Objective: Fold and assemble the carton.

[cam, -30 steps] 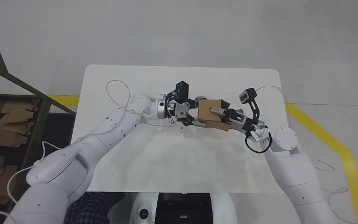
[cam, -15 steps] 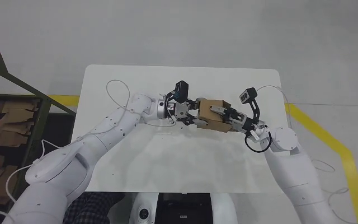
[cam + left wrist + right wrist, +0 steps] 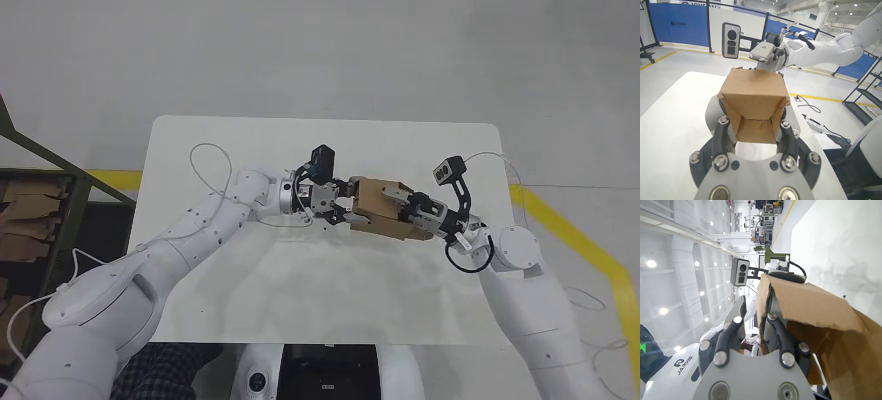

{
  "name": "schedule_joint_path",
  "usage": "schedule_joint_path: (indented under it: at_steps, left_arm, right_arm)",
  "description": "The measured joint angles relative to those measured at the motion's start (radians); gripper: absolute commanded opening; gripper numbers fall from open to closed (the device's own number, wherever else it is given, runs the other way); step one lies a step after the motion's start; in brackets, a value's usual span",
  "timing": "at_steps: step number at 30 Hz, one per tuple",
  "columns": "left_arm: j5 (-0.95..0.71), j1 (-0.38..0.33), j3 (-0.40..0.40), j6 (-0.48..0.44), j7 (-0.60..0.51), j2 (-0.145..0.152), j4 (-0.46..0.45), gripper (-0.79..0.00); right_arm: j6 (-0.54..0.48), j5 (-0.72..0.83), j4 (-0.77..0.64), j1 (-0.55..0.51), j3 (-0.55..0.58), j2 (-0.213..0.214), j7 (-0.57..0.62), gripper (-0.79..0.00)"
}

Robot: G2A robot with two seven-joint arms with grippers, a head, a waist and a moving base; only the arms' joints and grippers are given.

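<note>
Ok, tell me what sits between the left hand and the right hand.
The carton spans the stretch from the left hand to the right hand, with one end at each. The top view shows this.

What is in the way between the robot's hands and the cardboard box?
Nothing visible. The left gripper clasps the carton at its open end, and the right gripper straddles one carton wall at the other end.
</note>
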Motion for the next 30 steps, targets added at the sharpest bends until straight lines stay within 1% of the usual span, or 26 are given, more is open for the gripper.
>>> schedule_joint_path:
  at_steps: [2,4,6,10,11,12,17,22,24,26,30]
  left_arm:
    - [0.005,0.0,0.002,0.0,0.007,0.002,-0.001,-0.296]
    - [0.007,0.0,0.003,0.0,0.014,0.003,-0.001,-0.329]
    - [0.009,-0.001,0.005,0.0,0.02,0.005,-0.003,-0.332]
    - [0.013,-0.001,0.007,0.0,0.03,0.008,-0.005,-0.299]
    - [0.015,-0.001,0.006,0.0,0.034,0.009,-0.006,-0.283]
    - [0.017,-0.001,0.005,0.0,0.037,0.01,-0.007,-0.237]
    - [0.033,0.004,-0.002,0.0,0.066,0.017,-0.014,-0.188]
    - [0.05,0.008,-0.008,0.0,0.085,0.023,-0.02,-0.212]
    - [0.044,0.011,-0.006,0.0,0.087,0.023,-0.014,-0.2]
    - [0.031,0.012,0.001,0.0,0.078,0.021,0.0,-0.188]
    - [0.022,0.006,0.005,0.0,0.072,0.016,0.019,-0.169]
  right_arm:
    - [-0.001,0.002,0.0,-0.003,0.009,0.002,0.0,-0.603]
    - [-0.003,0.004,0.0,-0.008,0.021,0.004,0.0,-0.6]
    - [-0.004,0.003,0.0,-0.013,0.035,0.007,-0.001,-0.606]
    - [-0.006,-0.007,-0.009,-0.028,0.075,0.015,0.0,-0.603]
    - [-0.006,-0.009,-0.014,-0.035,0.091,0.018,0.001,-0.597]
    - [-0.002,-0.011,-0.017,-0.041,0.103,0.021,0.001,-0.594]
    - [0.036,-0.048,-0.038,-0.069,0.144,0.032,-0.003,-0.61]
    - [0.056,-0.064,-0.056,-0.081,0.134,0.036,0.033,-0.646]
    - [0.061,-0.069,-0.052,-0.078,0.12,0.036,0.041,-0.653]
    - [0.061,-0.065,-0.042,-0.073,0.113,0.035,0.035,-0.677]
    - [0.062,-0.053,-0.034,-0.077,0.111,0.036,0.038,-0.683]
